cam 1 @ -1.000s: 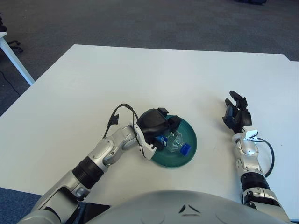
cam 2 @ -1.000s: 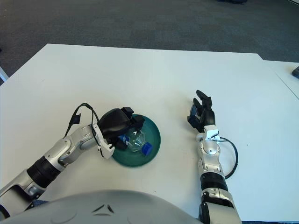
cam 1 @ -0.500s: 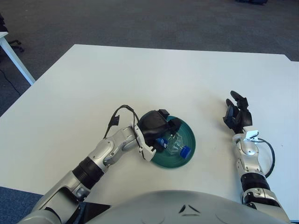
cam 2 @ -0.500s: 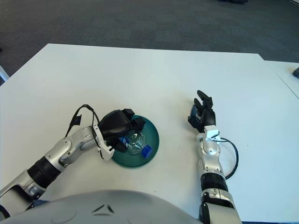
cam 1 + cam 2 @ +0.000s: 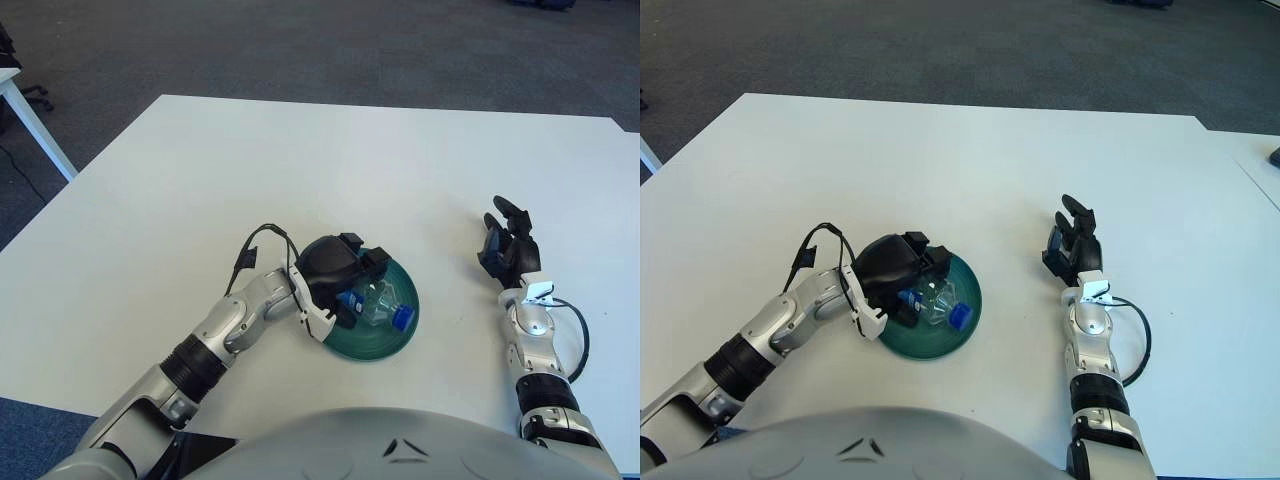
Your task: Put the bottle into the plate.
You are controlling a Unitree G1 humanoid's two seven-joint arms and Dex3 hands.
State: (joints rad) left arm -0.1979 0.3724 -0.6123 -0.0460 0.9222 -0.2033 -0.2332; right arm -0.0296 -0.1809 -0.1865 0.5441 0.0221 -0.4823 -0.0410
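Dark grey carpet fills the top of the frame, and below it spreads the big white tabletop (image 5: 300, 170), smooth and matte, taking up most of the view. Down at lower left comes the left arm, silver and black segments with a thin black cable looping off the wrist, and its left hand (image 5: 335, 278) sits over the left rim of the plate (image 5: 375, 345), dark fingers curled down into the dish. That plate is a round, shallow teal dish with a glossy look, sitting just left of centre in the lower half. Inside it lies the bottle (image 5: 377, 306), clear crinkled plastic, on its side, blue cap (image 5: 401, 318) pointing to the right, blue label showing under the palm. The fingers are wrapped over the bottle's left end; whether they still press it, I cannot tell. Over at lower right, the right hand (image 5: 508, 243) hovers just above the tabletop, well apart from the plate, black fingers loose and pointing up the frame, holding nothing.
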